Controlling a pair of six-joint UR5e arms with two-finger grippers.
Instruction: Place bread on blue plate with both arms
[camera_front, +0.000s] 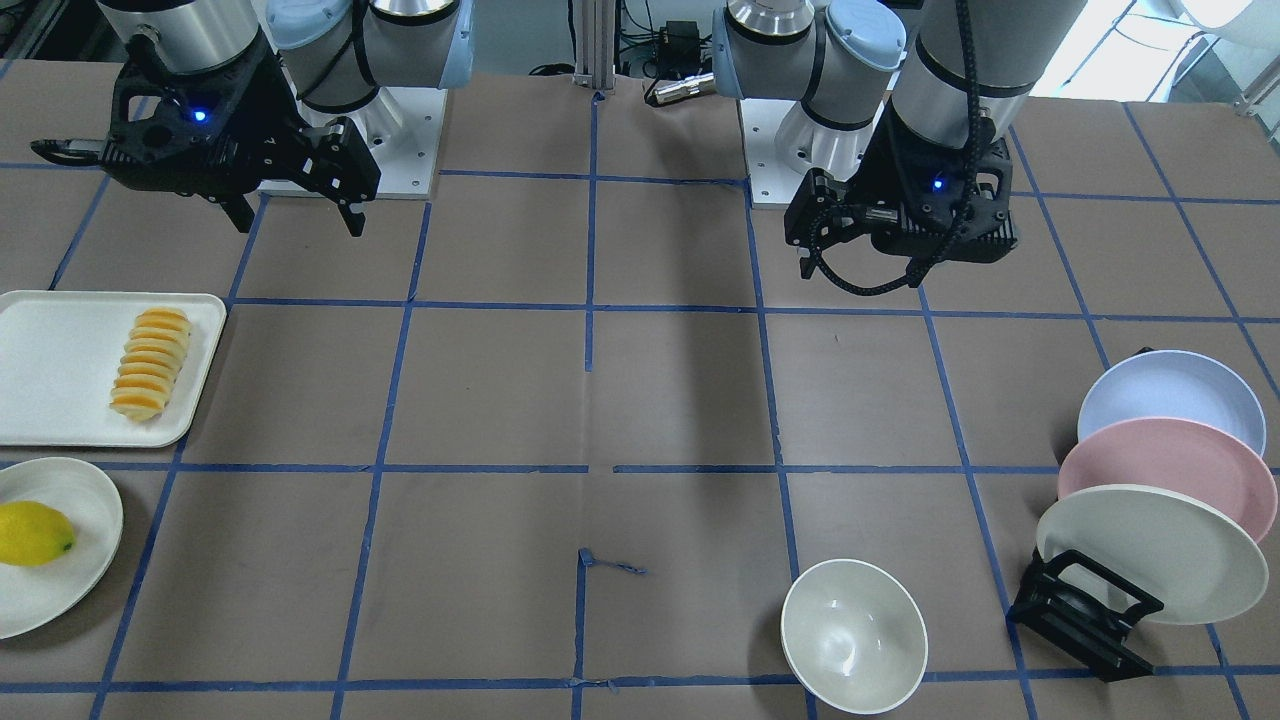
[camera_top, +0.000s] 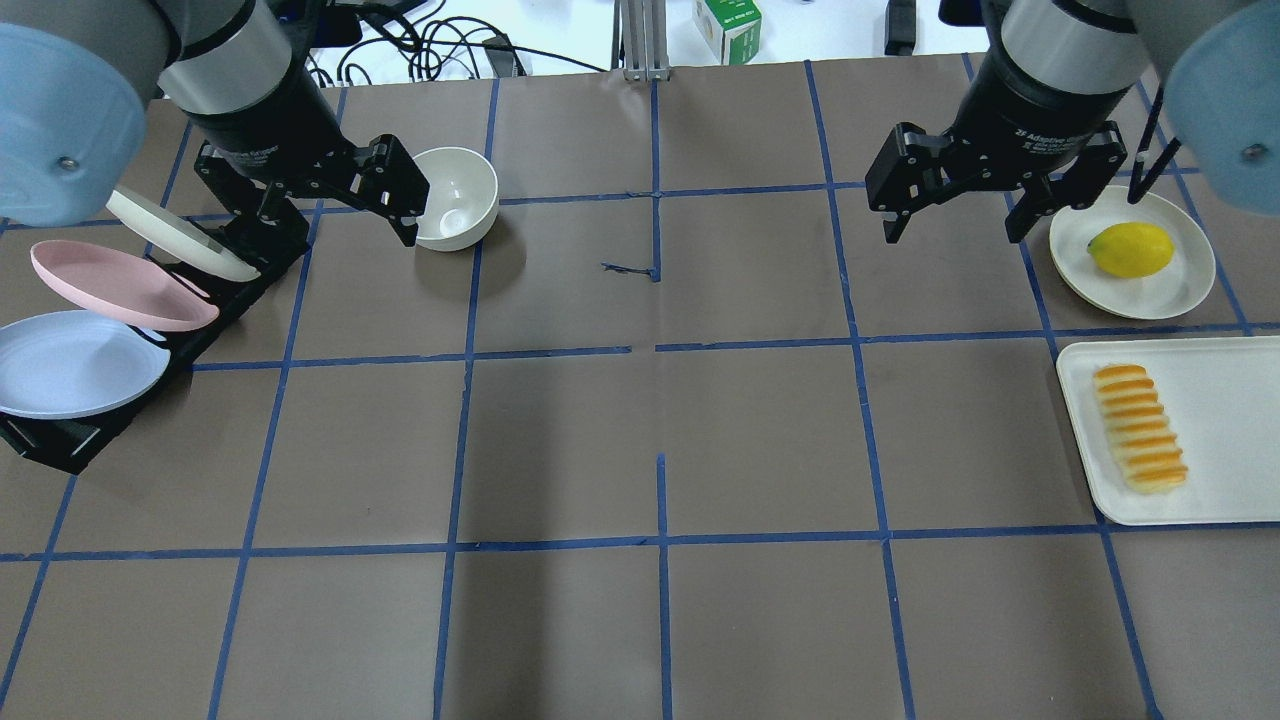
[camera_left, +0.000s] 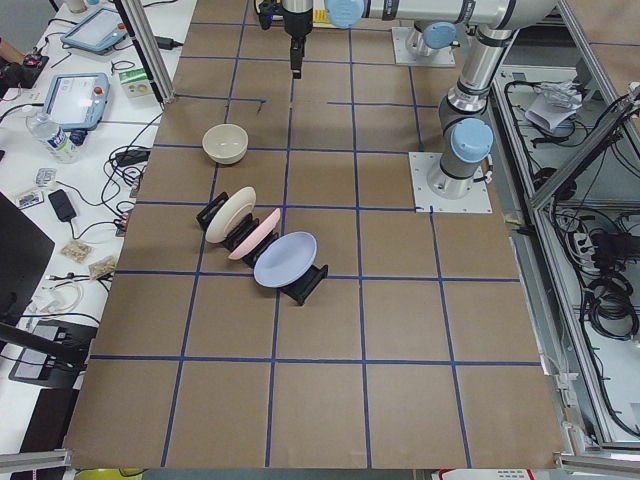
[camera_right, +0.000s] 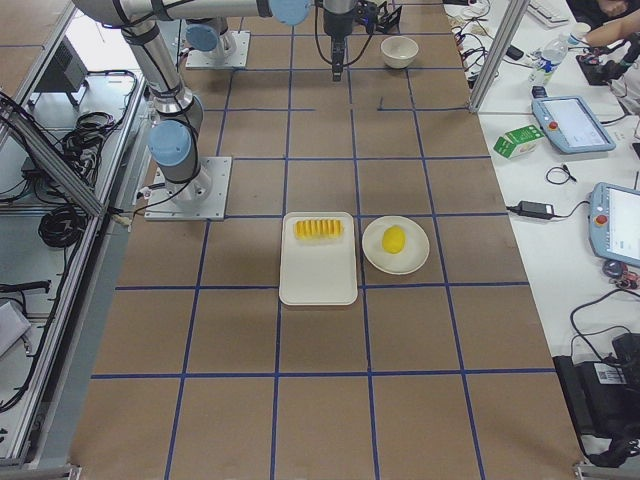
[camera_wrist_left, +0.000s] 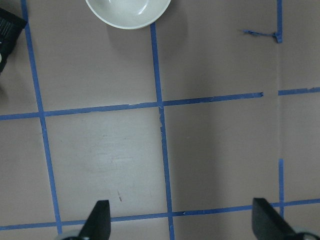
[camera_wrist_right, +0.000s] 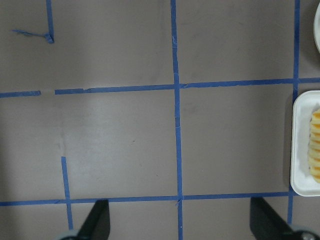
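The bread lies on a white tray at the table's right side; it also shows in the overhead view and at the edge of the right wrist view. The blue plate stands tilted in a black rack on the left side, and shows in the overhead view. My left gripper is open and empty, held above the table between the rack and a bowl. My right gripper is open and empty, above bare table beside the lemon plate, away from the bread.
The rack also holds a pink plate and a cream-white plate. A white bowl sits beside the rack. A yellow lemon lies on a cream plate just beyond the tray.
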